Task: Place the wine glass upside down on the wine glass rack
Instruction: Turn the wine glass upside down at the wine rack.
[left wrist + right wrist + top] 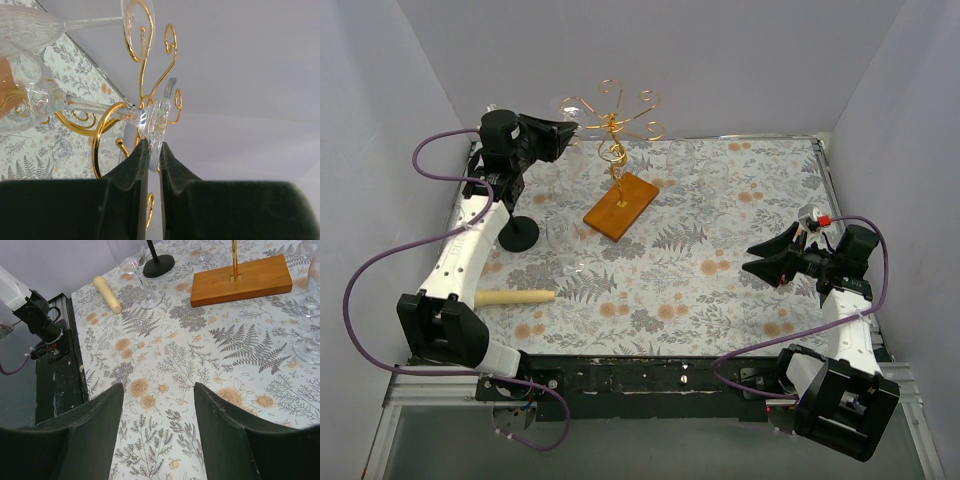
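The wine glass lies nearly sideways in the left wrist view, bowl at the left, stem running right to its round foot. My left gripper is shut on the rim of that foot. The stem rests inside a curled gold arm of the wine glass rack, whose wooden base stands at the back middle of the table. In the top view my left gripper is raised beside the rack's left arms. My right gripper hovers open over the right of the table, nothing between its fingers.
A second clear glass has its foot at an upper rack arm. A black round-footed stand and a pale wooden cylinder are on the left. Clear glasses stand on the floral cloth, and some at the back, right of the rack's base.
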`<state>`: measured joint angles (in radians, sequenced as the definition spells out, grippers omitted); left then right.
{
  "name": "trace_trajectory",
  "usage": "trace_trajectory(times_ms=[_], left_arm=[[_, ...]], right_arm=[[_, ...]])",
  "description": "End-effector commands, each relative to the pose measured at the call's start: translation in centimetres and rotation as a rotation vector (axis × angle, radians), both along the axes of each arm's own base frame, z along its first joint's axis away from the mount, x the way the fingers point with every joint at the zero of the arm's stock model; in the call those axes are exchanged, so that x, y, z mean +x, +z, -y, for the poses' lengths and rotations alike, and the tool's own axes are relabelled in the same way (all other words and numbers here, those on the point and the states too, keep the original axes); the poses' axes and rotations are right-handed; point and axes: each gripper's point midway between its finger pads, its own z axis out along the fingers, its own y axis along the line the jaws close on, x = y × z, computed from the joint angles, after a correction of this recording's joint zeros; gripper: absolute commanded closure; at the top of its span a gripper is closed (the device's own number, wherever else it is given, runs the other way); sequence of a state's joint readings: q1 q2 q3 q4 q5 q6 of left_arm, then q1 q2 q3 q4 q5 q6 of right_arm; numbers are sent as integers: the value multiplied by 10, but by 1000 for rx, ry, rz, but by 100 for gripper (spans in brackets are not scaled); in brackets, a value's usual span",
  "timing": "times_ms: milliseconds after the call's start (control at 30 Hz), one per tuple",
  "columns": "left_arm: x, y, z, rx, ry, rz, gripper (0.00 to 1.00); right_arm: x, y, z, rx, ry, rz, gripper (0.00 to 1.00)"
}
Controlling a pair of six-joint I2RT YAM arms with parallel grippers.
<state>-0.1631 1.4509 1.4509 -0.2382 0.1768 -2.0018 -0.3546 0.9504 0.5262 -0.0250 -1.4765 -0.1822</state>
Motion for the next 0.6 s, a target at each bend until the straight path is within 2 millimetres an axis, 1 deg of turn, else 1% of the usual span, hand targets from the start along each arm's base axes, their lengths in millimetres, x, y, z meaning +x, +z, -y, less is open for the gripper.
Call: trace_trajectory(times_ms=[0, 367, 567], left_arm=[[-15, 63, -9, -323, 48, 45, 100], [-28, 69, -12, -331, 46, 60, 100], [-36, 64, -13, -334, 46, 53, 100]], right_arm=[[-3, 10, 0, 7, 31, 42, 34], [-2, 9, 0, 9, 31, 36, 34], [-2, 9, 0, 10, 31, 35, 34]])
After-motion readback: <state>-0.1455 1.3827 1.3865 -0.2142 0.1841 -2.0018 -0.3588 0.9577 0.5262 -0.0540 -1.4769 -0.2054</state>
